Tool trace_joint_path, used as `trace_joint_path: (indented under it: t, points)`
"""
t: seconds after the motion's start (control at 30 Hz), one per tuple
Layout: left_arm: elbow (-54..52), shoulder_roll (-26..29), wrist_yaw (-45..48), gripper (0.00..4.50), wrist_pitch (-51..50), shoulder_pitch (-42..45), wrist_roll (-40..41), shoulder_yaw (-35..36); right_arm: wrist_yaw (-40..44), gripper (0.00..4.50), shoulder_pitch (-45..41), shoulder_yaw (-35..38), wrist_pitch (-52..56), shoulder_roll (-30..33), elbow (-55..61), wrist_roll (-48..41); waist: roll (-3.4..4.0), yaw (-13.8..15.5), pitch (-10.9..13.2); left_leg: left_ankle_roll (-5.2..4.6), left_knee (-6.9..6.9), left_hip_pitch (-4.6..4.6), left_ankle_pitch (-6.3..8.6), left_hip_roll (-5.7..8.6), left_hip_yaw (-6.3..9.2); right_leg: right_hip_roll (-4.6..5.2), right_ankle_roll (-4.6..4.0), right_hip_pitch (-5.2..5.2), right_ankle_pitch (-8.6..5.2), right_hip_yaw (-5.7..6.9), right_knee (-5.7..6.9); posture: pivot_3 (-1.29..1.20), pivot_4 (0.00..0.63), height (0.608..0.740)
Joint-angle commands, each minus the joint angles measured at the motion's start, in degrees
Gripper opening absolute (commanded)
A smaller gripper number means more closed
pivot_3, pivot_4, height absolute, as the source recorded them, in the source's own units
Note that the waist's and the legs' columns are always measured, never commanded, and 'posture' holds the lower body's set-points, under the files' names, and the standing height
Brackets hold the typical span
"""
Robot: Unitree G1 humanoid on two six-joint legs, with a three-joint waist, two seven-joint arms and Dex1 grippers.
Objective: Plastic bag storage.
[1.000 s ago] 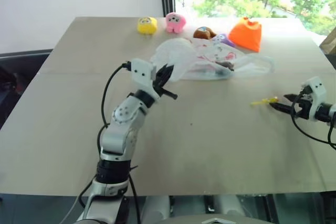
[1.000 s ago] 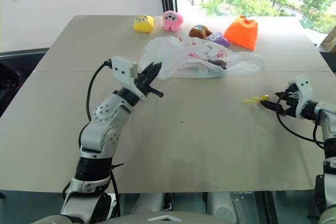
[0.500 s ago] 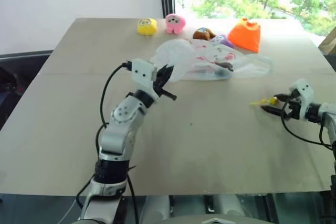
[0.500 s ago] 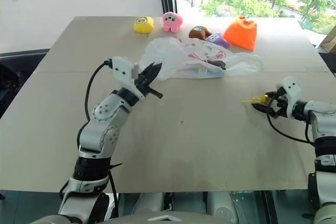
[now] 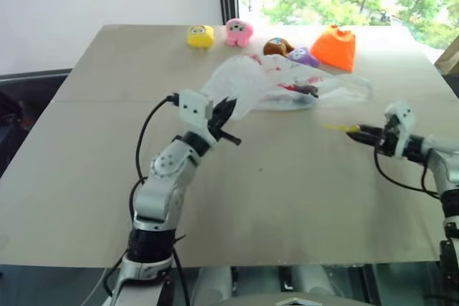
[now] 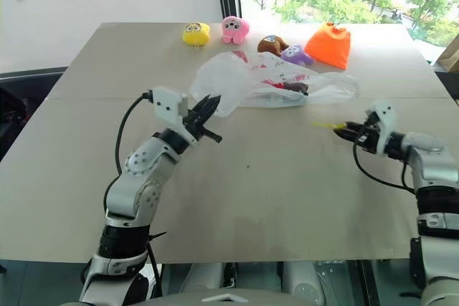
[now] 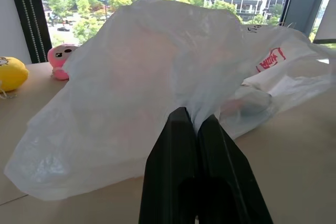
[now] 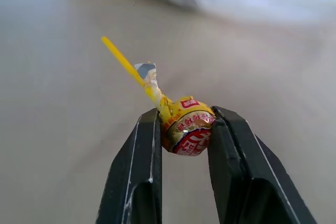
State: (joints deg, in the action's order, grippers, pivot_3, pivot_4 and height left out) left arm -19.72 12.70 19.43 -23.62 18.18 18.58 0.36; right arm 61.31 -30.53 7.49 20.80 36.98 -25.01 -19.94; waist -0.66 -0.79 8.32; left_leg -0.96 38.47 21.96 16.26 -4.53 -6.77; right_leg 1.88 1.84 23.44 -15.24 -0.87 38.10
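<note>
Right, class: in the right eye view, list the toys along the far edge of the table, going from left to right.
Yellow plush toy → pink plush toy → brown plush toy → purple plush toy.

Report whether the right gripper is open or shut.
Shut: the right gripper pinches a wrapped lollipop between both fingers.
</note>
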Motion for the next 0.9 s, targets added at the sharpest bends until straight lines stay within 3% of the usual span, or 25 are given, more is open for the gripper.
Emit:
trace_joint_path:
  t: [0.03,0.2,0.4,0.6,0.63,0.83,0.9]
  points:
    - [-7.1,0.2,-1.6,0.0,-3.3,0.9,2.5,1.3,-4.2,0.68,-4.3,2.0,5.7,-3.2,8.1,-5.0,0.0,0.0,0.0,0.0,-0.01,0.0,0.0,0.0,0.0,0.0,0.0,0.0,0.0,0.0,0.01,0.0,0.15,0.74]
    - [-10.6,-0.8,-4.2,0.0,-6.3,1.4,4.6,2.7,-9.1,0.68,-12.2,0.7,5.1,-7.6,3.3,-3.3,0.0,0.3,0.0,-0.01,0.01,0.03,0.0,0.03,0.02,0.02,0.0,0.01,0.0,0.03,0.0,0.0,0.15,0.74]
    - [-14.0,-0.7,-5.5,0.0,-8.1,1.0,5.4,2.8,-8.4,0.68,-22.3,-4.3,2.0,-13.5,-7.3,0.6,0.0,-0.1,0.0,-0.01,-0.08,0.04,0.0,0.03,0.02,0.01,-0.01,0.05,0.0,0.02,-0.03,0.0,0.15,0.74]
    - [-14.4,-1.3,-7.0,0.0,-8.5,2.1,5.9,3.1,-14.7,0.68,-30.8,-6.3,-3.0,-23.4,-15.2,4.0,0.0,-0.3,0.0,-0.01,-0.11,0.15,0.0,0.0,-0.05,0.01,-0.02,0.25,0.0,-0.02,0.0,0.0,0.15,0.74]
    - [-14.2,-1.3,-7.1,0.0,-8.5,2.4,5.9,3.0,-15.2,1.75,-31.5,-6.0,-3.3,-24.4,-15.9,4.0,0.01,-0.2,0.0,-0.01,-0.1,0.17,0.0,0.0,-0.05,0.01,-0.02,0.27,0.0,-0.01,0.0,0.0,0.15,0.74]
    - [-13.9,-1.0,-7.7,0.0,-8.6,3.7,6.3,3.6,-12.5,4.35,-27.9,-5.7,-1.7,-22.3,-9.9,3.1,0.0,0.5,0.0,-0.01,0.04,0.6,0.0,0.08,0.23,0.13,-0.02,0.34,0.01,0.3,-0.14,0.0,0.15,0.74]
    - [-13.5,-1.0,-7.7,0.0,-8.6,4.0,6.5,3.9,-10.5,4.35,-24.2,-5.5,1.1,-20.0,-3.8,1.6,0.0,0.6,0.0,-0.01,0.1,0.73,0.0,0.12,0.35,0.16,-0.01,0.35,0.01,0.35,-0.16,0.0,0.15,0.74]
